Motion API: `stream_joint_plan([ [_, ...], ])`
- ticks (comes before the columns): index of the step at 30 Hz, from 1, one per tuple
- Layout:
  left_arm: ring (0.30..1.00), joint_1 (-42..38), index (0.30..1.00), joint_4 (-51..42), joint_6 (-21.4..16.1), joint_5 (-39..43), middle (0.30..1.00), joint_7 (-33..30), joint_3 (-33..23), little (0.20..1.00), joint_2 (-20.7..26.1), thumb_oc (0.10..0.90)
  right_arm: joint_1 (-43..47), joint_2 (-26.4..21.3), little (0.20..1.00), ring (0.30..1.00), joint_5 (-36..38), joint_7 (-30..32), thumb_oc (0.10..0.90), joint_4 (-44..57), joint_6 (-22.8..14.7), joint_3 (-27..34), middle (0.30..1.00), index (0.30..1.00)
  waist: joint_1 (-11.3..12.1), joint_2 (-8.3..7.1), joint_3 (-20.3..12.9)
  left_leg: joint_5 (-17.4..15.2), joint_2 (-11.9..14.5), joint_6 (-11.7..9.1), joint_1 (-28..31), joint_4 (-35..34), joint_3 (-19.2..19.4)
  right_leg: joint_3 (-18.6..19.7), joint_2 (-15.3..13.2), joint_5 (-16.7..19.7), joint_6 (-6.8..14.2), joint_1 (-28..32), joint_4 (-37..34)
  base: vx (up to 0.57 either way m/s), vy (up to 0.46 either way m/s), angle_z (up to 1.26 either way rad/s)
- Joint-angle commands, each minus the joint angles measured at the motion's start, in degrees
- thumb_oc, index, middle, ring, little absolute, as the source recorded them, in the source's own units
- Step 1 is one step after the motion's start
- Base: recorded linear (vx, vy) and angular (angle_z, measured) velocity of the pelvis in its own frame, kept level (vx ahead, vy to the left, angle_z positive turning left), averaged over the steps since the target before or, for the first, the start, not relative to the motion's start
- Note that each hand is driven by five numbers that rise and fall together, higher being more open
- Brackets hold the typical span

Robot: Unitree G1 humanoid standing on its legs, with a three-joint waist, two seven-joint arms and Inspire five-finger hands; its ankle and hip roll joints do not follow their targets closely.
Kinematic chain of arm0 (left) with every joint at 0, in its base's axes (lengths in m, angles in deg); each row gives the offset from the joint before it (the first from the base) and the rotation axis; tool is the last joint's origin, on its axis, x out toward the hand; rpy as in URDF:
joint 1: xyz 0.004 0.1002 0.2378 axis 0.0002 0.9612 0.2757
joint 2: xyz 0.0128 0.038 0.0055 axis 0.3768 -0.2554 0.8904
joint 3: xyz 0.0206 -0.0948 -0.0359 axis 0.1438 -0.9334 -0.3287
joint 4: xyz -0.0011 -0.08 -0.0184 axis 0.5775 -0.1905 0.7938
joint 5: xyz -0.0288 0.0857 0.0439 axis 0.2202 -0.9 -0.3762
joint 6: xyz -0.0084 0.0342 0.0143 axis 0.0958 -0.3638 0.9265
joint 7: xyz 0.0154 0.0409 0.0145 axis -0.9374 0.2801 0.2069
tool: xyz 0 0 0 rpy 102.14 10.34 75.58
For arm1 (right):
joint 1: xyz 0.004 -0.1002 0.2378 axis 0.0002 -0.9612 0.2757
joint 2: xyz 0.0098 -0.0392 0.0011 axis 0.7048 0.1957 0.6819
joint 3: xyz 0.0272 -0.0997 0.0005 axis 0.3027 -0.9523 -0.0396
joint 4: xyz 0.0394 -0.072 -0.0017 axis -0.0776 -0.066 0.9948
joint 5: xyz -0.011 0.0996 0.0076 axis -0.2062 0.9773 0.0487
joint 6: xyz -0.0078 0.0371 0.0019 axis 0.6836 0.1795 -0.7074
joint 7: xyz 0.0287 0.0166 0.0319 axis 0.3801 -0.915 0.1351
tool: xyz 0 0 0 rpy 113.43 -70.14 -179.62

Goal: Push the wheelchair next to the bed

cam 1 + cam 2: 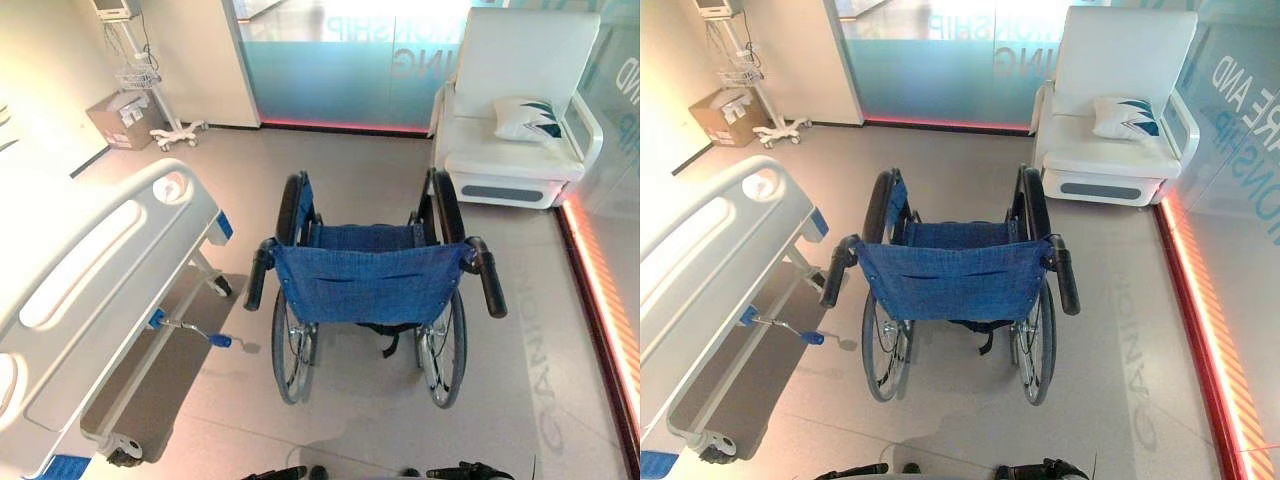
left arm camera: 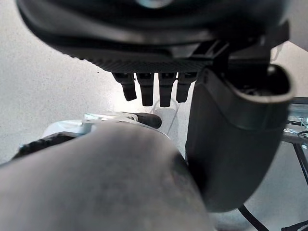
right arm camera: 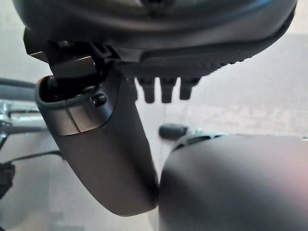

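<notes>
A wheelchair [image 1: 370, 282] with a blue cloth seat and back stands mid-floor, its back towards me. Its two black push handles [image 1: 258, 278] [image 1: 491, 282] stick out on either side of the backrest. The white hospital bed [image 1: 95, 270] lies along the left, its foot end level with the wheelchair's left wheel, with a gap of floor between them. My left hand [image 2: 231, 144] hangs over the floor with straight fingers [image 2: 154, 89] and holds nothing. My right hand [image 3: 101, 154] hangs the same way, its fingers [image 3: 166, 89] straight, apart from the wheelchair.
A blue-tipped crank handle [image 1: 215, 339] juts from the bed frame towards the wheelchair. A white armchair [image 1: 520, 60] with a pillow [image 1: 528, 118] stands at the back right. A cardboard box [image 1: 118, 120] and a wheeled stand [image 1: 150, 95] sit back left. A glass wall [image 1: 615, 200] runs along the right.
</notes>
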Motion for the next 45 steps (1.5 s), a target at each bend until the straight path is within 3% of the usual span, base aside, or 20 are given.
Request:
stream_joint_plan([
  [1,0.900,-2.07,0.900,4.38,1.09,1.56,0.900,0.95,-0.15,0.900,-1.69,0.800,-1.37,1.10,0.900,0.900,-3.61,-0.78,0.800,-5.17,2.84,-1.91,0.900,0.900,-0.93,-0.84,2.06,-0.54,0.77,-1.70,-0.32,0.95,2.22,-0.51,-2.91,1.17,0.85,-0.66,0.11,0.04,0.009,0.00],
  [24,0.900,-2.34,0.900,6.59,0.52,-0.07,0.900,-0.01,-1.17,0.900,-1.62,0.800,-1.52,1.18,0.900,0.900,-3.96,-1.28,0.800,-6.60,1.80,-1.55,0.900,0.900,-0.87,-1.29,1.47,-1.10,0.60,-1.51,1.00,0.77,2.19,-0.53,-2.83,0.74,0.77,0.57,0.11,0.01,0.002,0.00],
  [32,0.900,-2.48,0.900,5.72,-2.23,8.34,0.900,0.03,-4.77,0.900,-0.89,0.800,-1.46,0.48,0.900,0.900,2.02,0.84,0.800,-5.66,0.49,0.93,0.900,0.900,-0.85,-1.28,1.19,-1.36,0.50,-1.52,1.63,0.75,2.13,-0.45,-2.75,0.62,0.80,1.08,0.11,0.00,0.000,0.00],
  [35,0.900,-2.57,0.900,3.35,-4.36,11.25,0.900,-0.21,-7.08,0.900,0.94,0.800,-1.36,-1.37,0.900,0.900,6.39,2.91,0.800,-3.78,-0.98,4.15,0.900,0.900,-0.66,-1.25,0.81,-1.43,0.56,-1.52,1.89,0.84,2.24,-0.42,-2.72,0.61,0.98,1.36,0.11,0.00,0.000,0.00],
  [40,0.900,-2.03,0.900,-4.46,-4.59,13.92,0.900,-1.37,-11.32,0.900,4.64,0.800,-1.72,-5.24,0.900,0.900,11.39,5.62,0.800,2.55,-3.18,9.00,0.900,0.900,-0.33,-1.29,0.34,-1.49,0.76,-1.48,2.27,0.56,2.43,-0.52,-2.61,0.55,1.09,1.49,0.11,0.00,0.000,0.00],
  [45,0.900,1.13,0.900,-18.33,-3.34,17.41,0.900,-2.71,-19.91,0.900,11.17,0.800,-4.84,-11.00,0.900,0.900,13.86,13.68,0.800,19.87,-4.56,16.70,0.900,0.900,-0.30,-1.71,0.18,-1.51,0.85,-1.34,2.15,0.54,2.74,-0.44,-2.59,0.83,1.27,1.23,0.11,0.00,0.000,0.00],
])
